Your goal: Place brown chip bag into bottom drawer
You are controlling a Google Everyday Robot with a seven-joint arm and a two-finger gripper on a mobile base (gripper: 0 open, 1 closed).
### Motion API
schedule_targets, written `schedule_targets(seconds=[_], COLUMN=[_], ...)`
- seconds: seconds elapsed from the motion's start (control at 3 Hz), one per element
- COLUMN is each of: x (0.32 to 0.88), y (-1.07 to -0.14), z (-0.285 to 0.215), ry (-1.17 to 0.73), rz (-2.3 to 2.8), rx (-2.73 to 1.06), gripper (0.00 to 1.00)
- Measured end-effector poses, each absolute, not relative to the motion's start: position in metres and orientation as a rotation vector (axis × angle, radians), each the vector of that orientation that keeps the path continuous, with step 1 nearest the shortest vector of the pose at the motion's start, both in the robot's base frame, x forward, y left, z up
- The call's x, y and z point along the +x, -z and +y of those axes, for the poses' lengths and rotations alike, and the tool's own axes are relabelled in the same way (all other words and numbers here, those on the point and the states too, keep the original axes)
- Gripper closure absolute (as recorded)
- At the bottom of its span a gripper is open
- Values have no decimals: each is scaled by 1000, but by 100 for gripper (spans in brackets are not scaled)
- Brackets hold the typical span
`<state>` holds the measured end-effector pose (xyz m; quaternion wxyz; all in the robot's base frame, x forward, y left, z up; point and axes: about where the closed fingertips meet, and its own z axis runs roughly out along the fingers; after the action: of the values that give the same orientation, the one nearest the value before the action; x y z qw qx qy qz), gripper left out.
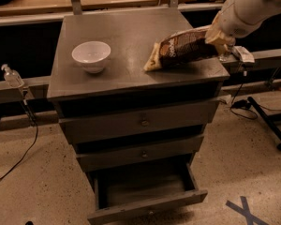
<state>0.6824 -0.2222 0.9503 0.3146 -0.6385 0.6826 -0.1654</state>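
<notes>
The brown chip bag (pixel 185 48) lies tilted on the grey cabinet top (pixel 122 74). Its left cream end rests on the top and its right end is lifted. My gripper (pixel 219 37) is at the right edge of the cabinet top, shut on the bag's raised right end, with the white arm reaching in from the upper right. The bottom drawer (pixel 150 211) stands pulled open below, a deep box with nothing showing inside.
A white bowl (pixel 91 55) sits on the left of the cabinet top. The two upper drawers (pixel 143 122) are closed. A small bottle (pixel 11 76) stands on the rail at left. Cables and a black stand leg (pixel 267 121) lie on the floor at right.
</notes>
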Motion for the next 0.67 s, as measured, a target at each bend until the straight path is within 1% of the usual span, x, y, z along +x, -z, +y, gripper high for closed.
schedule_targets(seconds=[0.33, 0.67], x=[565, 495], y=[-1046, -1073], z=[-225, -226], ry=[347, 219], rz=[1613, 1579], rx=[-1719, -1702], gripper=[100, 100])
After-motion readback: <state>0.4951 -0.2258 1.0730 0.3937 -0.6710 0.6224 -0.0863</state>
